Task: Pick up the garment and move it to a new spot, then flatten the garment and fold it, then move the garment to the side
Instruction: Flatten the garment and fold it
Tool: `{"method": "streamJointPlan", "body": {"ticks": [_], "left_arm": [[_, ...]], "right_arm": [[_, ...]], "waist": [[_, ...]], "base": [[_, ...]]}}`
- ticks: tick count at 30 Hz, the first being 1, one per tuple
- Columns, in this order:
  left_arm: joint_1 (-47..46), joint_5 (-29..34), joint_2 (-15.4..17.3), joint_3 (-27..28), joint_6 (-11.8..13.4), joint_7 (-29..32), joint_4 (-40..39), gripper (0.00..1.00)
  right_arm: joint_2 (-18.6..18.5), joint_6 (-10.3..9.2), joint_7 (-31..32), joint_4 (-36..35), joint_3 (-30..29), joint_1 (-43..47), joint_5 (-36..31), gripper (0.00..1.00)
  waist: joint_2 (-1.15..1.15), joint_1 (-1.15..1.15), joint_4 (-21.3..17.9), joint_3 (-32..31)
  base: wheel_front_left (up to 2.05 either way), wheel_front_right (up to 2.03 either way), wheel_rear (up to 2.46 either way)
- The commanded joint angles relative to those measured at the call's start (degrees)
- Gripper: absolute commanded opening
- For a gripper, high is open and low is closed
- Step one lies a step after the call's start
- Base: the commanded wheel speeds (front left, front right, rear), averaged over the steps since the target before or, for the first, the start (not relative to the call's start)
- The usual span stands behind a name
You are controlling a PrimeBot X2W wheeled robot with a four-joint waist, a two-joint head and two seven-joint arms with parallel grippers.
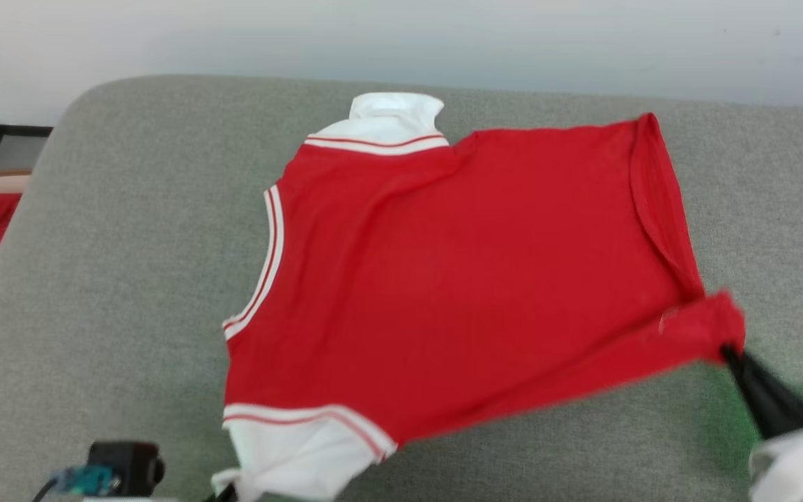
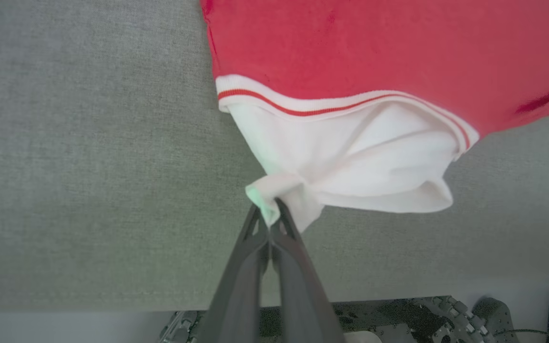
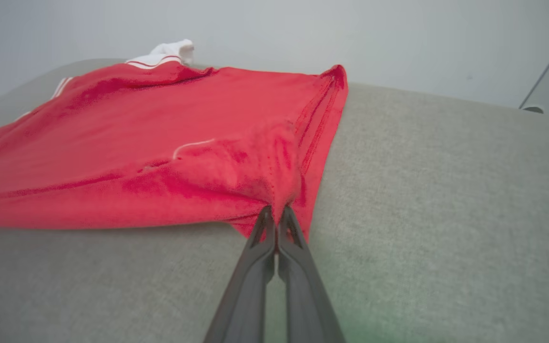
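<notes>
Lying crosswise, garment [image 1: 443, 279] neckline [image 1: 267, 265] leftward, hem [image 1: 658, 202] rightward

The garment [image 1: 443, 279] lies spread on the grey cushion [image 1: 95, 279]; my right fingers [image 1: 764, 401] pinch its hem corner at four o'clock.

Red white-sleeved garment [image 1: 457, 279] spread on grey cushion [image 1: 129, 279].

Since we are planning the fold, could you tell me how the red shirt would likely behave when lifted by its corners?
Probably floppy: the garment bunches where the right gripper pinches its hem corner. Likely light: the left gripper holds its white sleeve by a small pinch. It may drag on the woven grey cushion.
</notes>
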Motion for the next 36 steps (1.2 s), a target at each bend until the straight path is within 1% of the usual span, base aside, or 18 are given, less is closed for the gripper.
{"method": "streamJointPlan", "body": {"ticks": [1, 2, 3, 4, 6, 9, 11, 15, 17, 19, 21, 24, 26, 27, 29, 30, 32, 36], "left_arm": [[1.2, -0.8, 0.6, 0.3, 1.0, -0.7, -0.3, 0.00], [2.4, -1.6, 0.8, 0.9, 1.9, -1.4, -1.0, 0.00], [4.6, -3.1, 1.7, 1.5, 3.9, -2.7, -2.6, 0.00], [5.5, -4.0, 2.0, 2.0, 4.8, -3.5, -3.3, 0.00], [7.2, -4.8, 2.8, 3.0, 6.1, -5.1, -4.6, 0.00], [7.7, -3.9, 5.0, 4.6, 7.9, -7.5, -6.2, 0.00], [6.4, -2.2, 7.3, 5.5, 8.8, -8.3, -7.4, 0.00], [1.9, 3.0, 12.9, 6.7, 9.8, -6.9, -9.9, 0.00], [-1.4, 5.7, 14.9, 6.9, 9.2, -4.6, -10.7, 0.00], [-5.1, 8.5, 16.5, 7.0, 7.7, -1.1, -10.6, 0.00], [-9.4, 11.8, 16.8, 6.9, 5.4, 3.1, -9.5, 0.00], [-16.1, 16.9, 15.1, 6.2, 0.9, 9.7, -5.8, 0.00], [-21.2, 19.4, 11.4, 5.6, -3.1, 14.0, -2.3, 0.00], [-23.5, 21.8, 10.5, 4.9, -5.1, 16.1, 0.1, 0.00], [-27.9, 22.8, 5.6, 4.0, -9.0, 19.5, 4.6, 0.00], [-29.9, 24.4, 4.6, 3.0, -11.0, 21.4, 7.5, 0.00], [-33.1, 23.8, 0.5, 2.4, -14.0, 23.9, 12.5, 0.00], [-36.7, 22.9, -4.3, 0.6, -18.8, 28.6, 21.3, 0.00]], "right_arm": [[0.6, -0.08, 0.3, -1.2, -1.2, 1.6, -0.9, 0.00], [1.6, -0.08, 0.9, -3.6, -2.9, 4.0, -2.5, 0.00], [3.9, -0.08, 2.4, -8.0, -6.6, 9.3, -5.2, 0.00], [4.9, -0.08, 2.8, -10.3, -8.1, 11.8, -6.9, 0.00], [7.4, -0.08, 3.8, -14.7, -10.6, 16.5, -9.5, 0.00], [11.2, -0.08, 4.5, -20.0, -13.7, 21.3, -11.7, 0.00], [13.0, -0.08, 5.1, -22.6, -14.7, 22.7, -12.6, 0.00], [14.3, -0.08, 7.7, -26.1, -15.0, 21.5, -13.1, 0.00], [14.9, -0.08, 10.0, -26.7, -15.3, 19.4, -12.5, 0.00], [15.4, -0.08, 12.3, -26.7, -15.8, 16.8, -12.0, 0.00], [16.6, -0.08, 15.3, -26.1, -16.5, 14.1, -11.2, 0.00], [17.6, -0.08, 20.2, -24.3, -17.0, 9.6, -11.2, 0.00], [18.3, -0.08, 23.2, -22.7, -17.6, 6.6, -11.6, 0.00], [18.6, -0.08, 24.3, -22.0, -17.0, 5.3, -11.6, 0.00], [19.2, -0.08, 26.4, -20.3, -17.0, 2.4, -12.0, 0.00], [19.3, -0.07, 27.3, -19.6, -16.3, 1.3, -11.9, 0.00], [19.8, -0.08, 28.9, -17.9, -16.0, -1.1, -12.0, 0.00], [20.1, -0.07, 31.3, -15.4, -14.4, -4.2, -11.5, 0.00]], "waist": [[0.00, 0.00, -0.1, 0.3], [0.00, 0.00, -0.2, 0.6], [0.00, 0.00, -0.6, 1.2], [0.00, 0.00, -0.7, 1.6], [0.00, 0.00, -0.9, 2.0], [0.00, 0.00, -1.6, 2.5], [0.00, 0.00, -2.4, 2.8], [0.00, 0.00, -4.1, 3.1], [0.00, 0.00, -5.1, 3.4], [0.00, 0.00, -5.8, 3.8], [0.00, 0.00, -6.4, 4.3], [0.00, 0.00, -7.1, 5.2], [0.00, 0.00, -7.4, 5.8], [0.00, 0.00, -7.5, 6.2], [0.00, 0.00, -7.6, 6.9], [0.00, 0.00, -7.8, 7.4], [0.00, 0.00, -8.0, 8.2], [0.00, 0.00, -8.4, 9.7]], "base": [[0.00, 0.00, 0.00], [0.00, 0.00, 0.00], [0.00, 0.00, 0.00], [0.00, 0.00, 0.00], [0.00, 0.00, 0.00], [0.00, 0.00, 0.00], [0.00, 0.00, 0.00], [0.00, 0.00, 0.00], [0.00, 0.00, 0.00], [0.00, 0.00, 0.00], [0.00, 0.00, 0.00], [0.00, 0.00, 0.00], [0.00, 0.00, 0.00], [0.00, 0.00, 0.00], [0.00, 0.00, 0.00], [0.00, 0.00, 0.00], [0.00, 0.00, 0.00], [0.00, 0.00, 0.00]]}}
